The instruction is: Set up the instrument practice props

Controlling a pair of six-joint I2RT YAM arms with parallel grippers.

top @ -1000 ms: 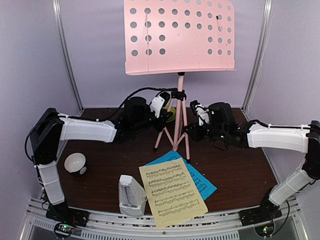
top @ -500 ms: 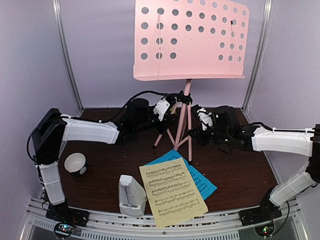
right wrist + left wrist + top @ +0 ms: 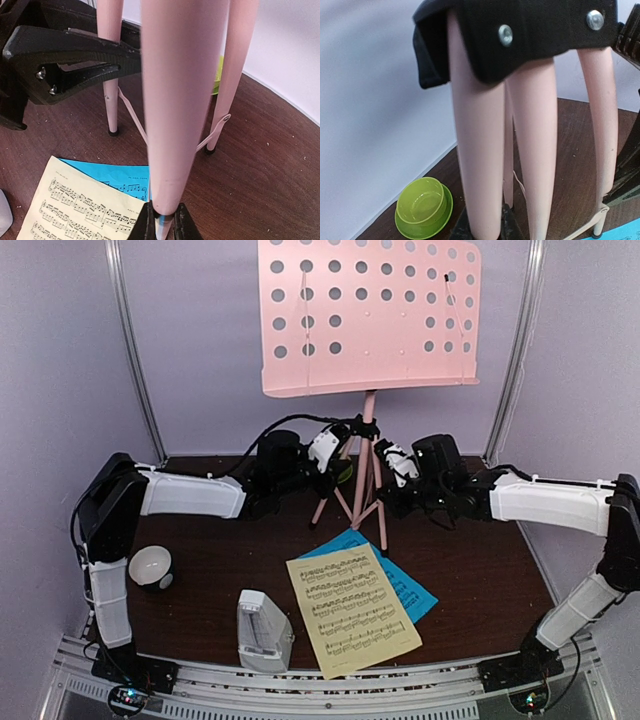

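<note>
- Step in hand, by judgement: setting stand (image 3: 368, 320) upright at far middle of bench (image 3: 480, 590), one arm on each side of its legs.
- Lower evenly, both sides together; no twisting, to avoid tipping the tall panel.
- Check all three feet flat on bench before letting go; two feet seemingly down in right wrist view, third hidden.
- Release one side first with the other steadying, then back straight out, clear of the legs.
- Mind green bowl (image 3: 422, 207) just behind the legs, near far edge; no nudging a foot into it.
- Stop front foot short of sheets: blue sheet (image 3: 415, 592) just beside it, yellow sheet (image 3: 352, 612) lying on top, toward front edge.
- Left jaws: nearly together, clamped on a stand leg (image 3: 477, 150) below black hub (image 3: 520, 35).
- Right jaws: nearly together, clamped on a leg too (image 3: 175, 100), apparently a different one, tips pinching from both sides.
- Metronome (image 3: 262, 632) standing near front edge, left of sheets, touched by nothing.
- White bowl (image 3: 150, 567) near left edge, well apart from stand and sheets.
</note>
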